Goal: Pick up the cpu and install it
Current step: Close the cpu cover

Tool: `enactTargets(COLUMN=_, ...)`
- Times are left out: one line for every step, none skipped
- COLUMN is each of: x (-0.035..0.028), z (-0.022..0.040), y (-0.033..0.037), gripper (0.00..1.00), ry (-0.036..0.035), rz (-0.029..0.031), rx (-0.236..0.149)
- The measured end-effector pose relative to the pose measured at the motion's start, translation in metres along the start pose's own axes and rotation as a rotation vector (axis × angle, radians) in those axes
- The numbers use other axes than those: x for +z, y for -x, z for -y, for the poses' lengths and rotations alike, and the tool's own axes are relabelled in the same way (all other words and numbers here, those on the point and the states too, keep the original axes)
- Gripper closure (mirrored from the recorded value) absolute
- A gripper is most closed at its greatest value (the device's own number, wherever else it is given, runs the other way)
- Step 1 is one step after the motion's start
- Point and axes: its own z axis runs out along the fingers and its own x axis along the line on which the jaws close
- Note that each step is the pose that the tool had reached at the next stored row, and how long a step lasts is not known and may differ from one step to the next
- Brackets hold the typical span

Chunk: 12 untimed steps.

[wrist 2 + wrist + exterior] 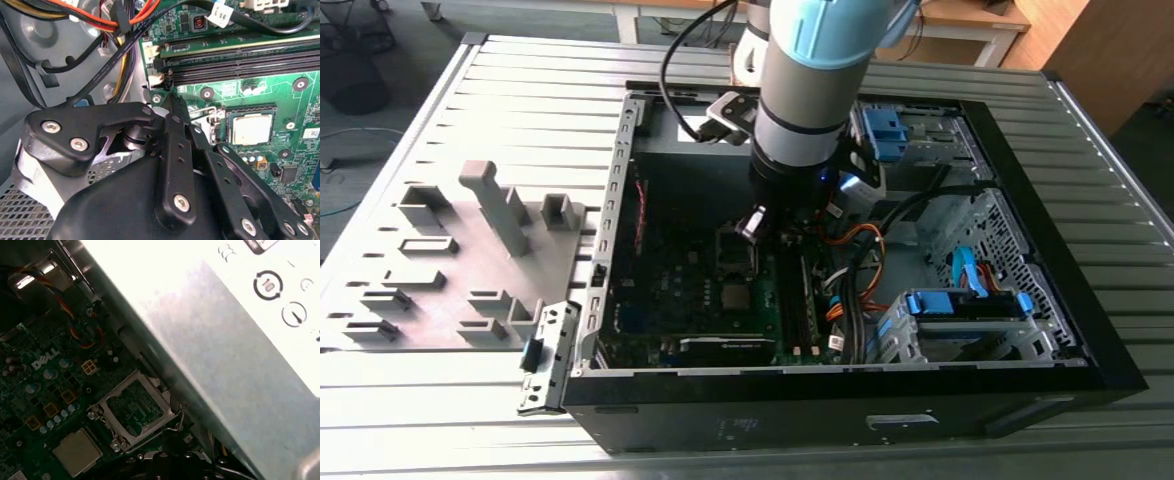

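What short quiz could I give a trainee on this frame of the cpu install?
1. True or false: the cpu lies outside the computer case.
2. In the exterior view, the arm reaches into: A) the grey fixture tray; B) the computer case; C) a drawer.
3. What colour is the motherboard around the cpu?
Key: 1 false, it sits on the motherboard inside the case; 2 B; 3 green.

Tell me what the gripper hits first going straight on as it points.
Probably the green motherboard beside the cpu, not the cpu itself. The gripper points down there; the metal frame nearby might come first, depth being unclear.
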Motion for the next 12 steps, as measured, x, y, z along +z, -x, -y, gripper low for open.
enactTargets(x=0.0002, z=-0.0006, y=-0.0003, gripper=0.89, ry=0.0000, rz=0.0000, rx=0.000)
enactTargets(x=0.0005, z=-0.0010, y=-0.0005, gripper=0.89, ry=0.0000, rz=0.0000, rx=0.000)
enactTargets(x=0.0012, z=-0.0011, y=-0.0006, gripper=0.89, ry=0.0000, rz=0.0001, rx=0.000)
enactTargets(x=0.0023, z=-0.0010, y=-0.0006, gripper=0.89, ry=0.0000, rz=0.0001, rx=0.000)
enactTargets(x=0.0033, z=-0.0009, y=-0.0007, gripper=0.89, ry=0.0000, rz=0.0000, rx=0.000)
enactTargets(x=0.0038, z=-0.0009, y=-0.0007, gripper=0.89, ry=0.0000, rz=-0.0001, rx=0.000)
enactTargets(x=0.0038, z=-0.0009, y=-0.0007, gripper=0.89, ry=0.0000, rz=-0.0002, rx=0.000)
enactTargets(x=0.0038, z=-0.0009, y=-0.0008, gripper=0.89, ry=-0.0001, rz=-0.0003, rx=0.000)
enactTargets(x=0.0048, z=-0.0009, y=-0.0007, gripper=0.89, ry=0.0000, rz=-0.0001, rx=0.000)
enactTargets(x=0.0057, z=-0.0009, y=-0.0008, gripper=0.89, ry=0.0000, rz=0.0000, rx=0.000)
enactTargets(x=0.0057, z=-0.0009, y=-0.0008, gripper=0.89, ry=0.0000, rz=-0.0001, rx=0.000)
enactTargets(x=0.0057, z=-0.0009, y=-0.0008, gripper=0.89, ry=0.0000, rz=-0.0001, rx=0.000)
